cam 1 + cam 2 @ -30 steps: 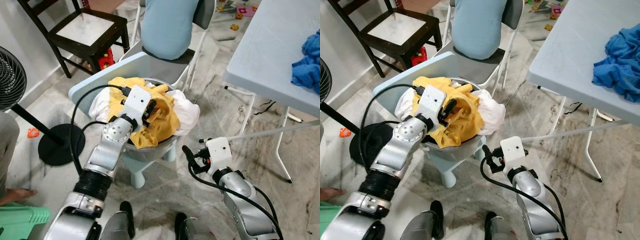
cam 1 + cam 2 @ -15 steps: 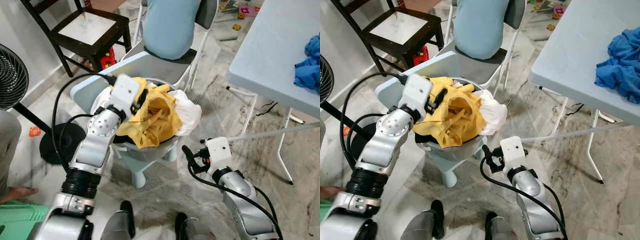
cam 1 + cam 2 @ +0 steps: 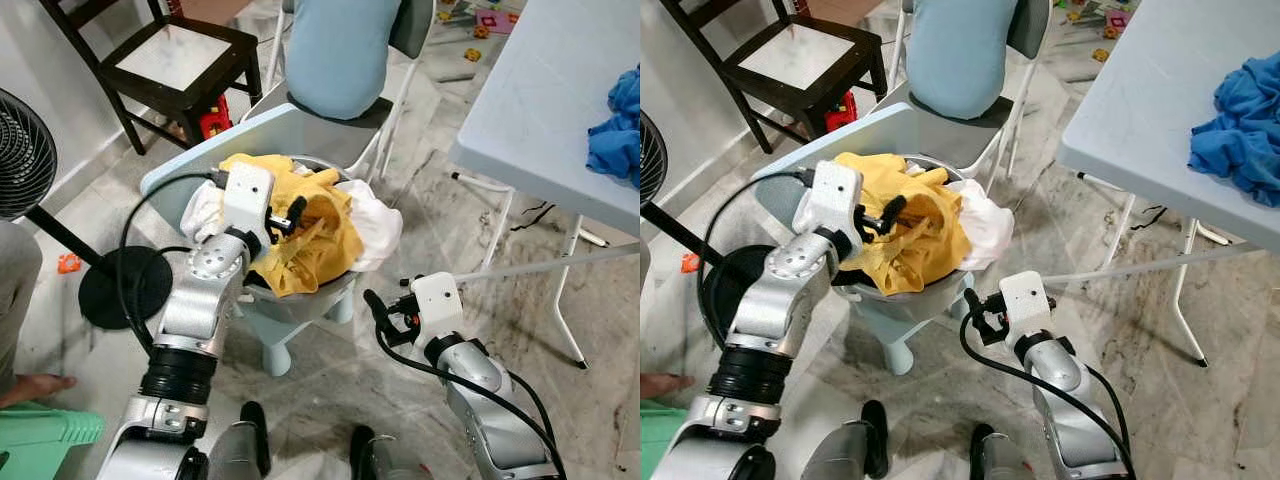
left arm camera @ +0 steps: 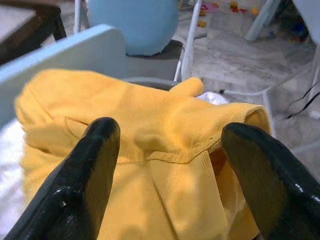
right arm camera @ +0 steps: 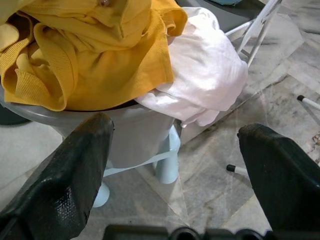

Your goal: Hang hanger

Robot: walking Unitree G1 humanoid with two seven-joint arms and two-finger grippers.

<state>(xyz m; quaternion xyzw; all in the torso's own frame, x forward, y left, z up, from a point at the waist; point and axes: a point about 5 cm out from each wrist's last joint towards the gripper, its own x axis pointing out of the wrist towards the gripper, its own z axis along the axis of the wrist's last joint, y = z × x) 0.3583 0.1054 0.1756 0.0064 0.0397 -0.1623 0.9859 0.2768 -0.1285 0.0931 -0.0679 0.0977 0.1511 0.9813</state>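
Early stage: the left gripper [image 3: 284, 217] is held spread wide over the yellow shirt [image 3: 310, 240] in the basket [image 3: 902, 297]; nothing is gripped yet. The right gripper [image 3: 973, 312], fingers apart, is held beside the basket. No hanger can be made out.

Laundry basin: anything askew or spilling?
Yes. The white garment droops over the rim of the grey basin on the robot's right side, and the yellow shirt is heaped above the rim. The open left end effector hovers over it.

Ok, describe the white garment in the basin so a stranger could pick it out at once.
Start at the grey basin on the small light-blue stool before the robot. The white garment spills over its rim on the side toward the folding table, beside the yellow shirt under the open left hand; it is the plain white one.
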